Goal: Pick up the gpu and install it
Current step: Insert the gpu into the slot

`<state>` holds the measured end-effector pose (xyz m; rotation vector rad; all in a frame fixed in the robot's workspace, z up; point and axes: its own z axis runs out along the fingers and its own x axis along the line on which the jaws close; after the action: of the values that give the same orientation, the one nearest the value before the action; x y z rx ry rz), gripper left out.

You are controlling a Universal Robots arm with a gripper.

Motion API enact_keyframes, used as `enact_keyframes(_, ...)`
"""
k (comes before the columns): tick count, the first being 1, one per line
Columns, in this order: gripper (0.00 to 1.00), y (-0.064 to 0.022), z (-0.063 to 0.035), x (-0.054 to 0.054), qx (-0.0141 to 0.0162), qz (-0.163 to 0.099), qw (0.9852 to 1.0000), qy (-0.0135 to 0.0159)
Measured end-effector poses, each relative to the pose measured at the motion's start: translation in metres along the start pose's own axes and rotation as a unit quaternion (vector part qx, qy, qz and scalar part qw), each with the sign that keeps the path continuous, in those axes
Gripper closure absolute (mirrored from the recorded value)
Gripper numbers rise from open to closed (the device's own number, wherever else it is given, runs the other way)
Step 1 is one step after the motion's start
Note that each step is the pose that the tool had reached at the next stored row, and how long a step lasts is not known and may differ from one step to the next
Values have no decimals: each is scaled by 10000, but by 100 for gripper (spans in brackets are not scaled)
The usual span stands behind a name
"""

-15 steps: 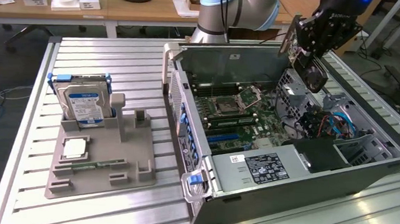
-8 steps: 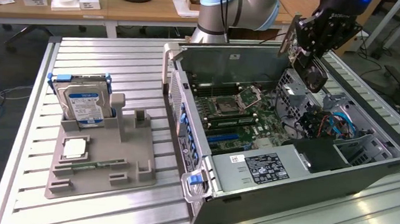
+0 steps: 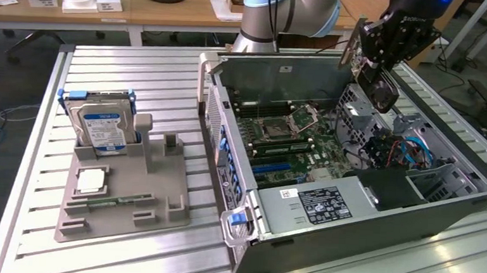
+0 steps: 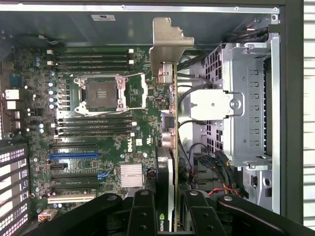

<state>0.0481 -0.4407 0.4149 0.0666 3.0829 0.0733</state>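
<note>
The gpu (image 3: 383,93) hangs in the air over the far right part of the open computer case (image 3: 304,254), clear of the motherboard (image 3: 290,136). My gripper (image 3: 384,59) is shut on it from above. In the wrist view the gpu (image 4: 170,142) appears edge-on, its silvery bracket (image 4: 170,42) at the far end, and the black fingers (image 4: 142,214) clamp both faces. The card hovers between the motherboard (image 4: 98,123) and the metal drive cage (image 4: 246,108). The expansion slots (image 4: 74,155) lie off to one side of the card.
On the exterior view's left a grey fixture (image 3: 125,196) holds an upright silver hard drive (image 3: 100,126), a processor (image 3: 89,179) and a green memory stick (image 3: 125,199). Blue cables (image 3: 412,150) and a grey power supply (image 3: 392,187) sit inside the case. Cluttered desks stand behind.
</note>
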Motion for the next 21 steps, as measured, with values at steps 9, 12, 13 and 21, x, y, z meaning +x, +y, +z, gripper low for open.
enact_keyframes(9,73,0,7,1,-29,-502,9987,24)
enact_keyframes(12,73,-1,9,1,-43,-767,9970,38)
enact_keyframes(13,73,-1,10,1,-48,-857,9963,42)
enact_keyframes(21,73,-1,17,1,-89,-1573,9875,77)
